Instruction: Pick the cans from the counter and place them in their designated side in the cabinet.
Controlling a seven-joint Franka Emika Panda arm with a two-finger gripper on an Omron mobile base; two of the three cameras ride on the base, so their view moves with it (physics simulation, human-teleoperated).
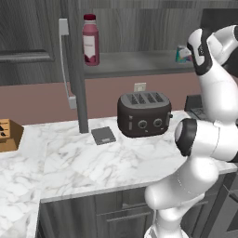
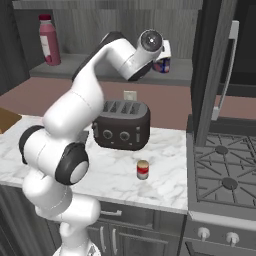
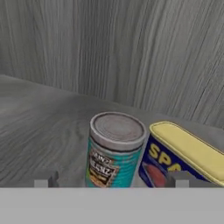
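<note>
Teal can (image 3: 114, 151) stands on grey cabinet shelf (image 3: 39, 131) between the end effector's (image 3: 113, 179) parted fingertips.

A brown-pink wall (image 1: 42, 100) runs behind the worktop, with a small plug socket (image 1: 140, 87) on it. A dark toaster (image 2: 121, 125) stands in front. A stove (image 2: 225, 175) with black grates sits at the side. A wooden block (image 1: 8, 135) is far off

A dark toaster (image 1: 142, 114) stands near a flat grey square, perhaps a scale (image 1: 103, 135).
</note>
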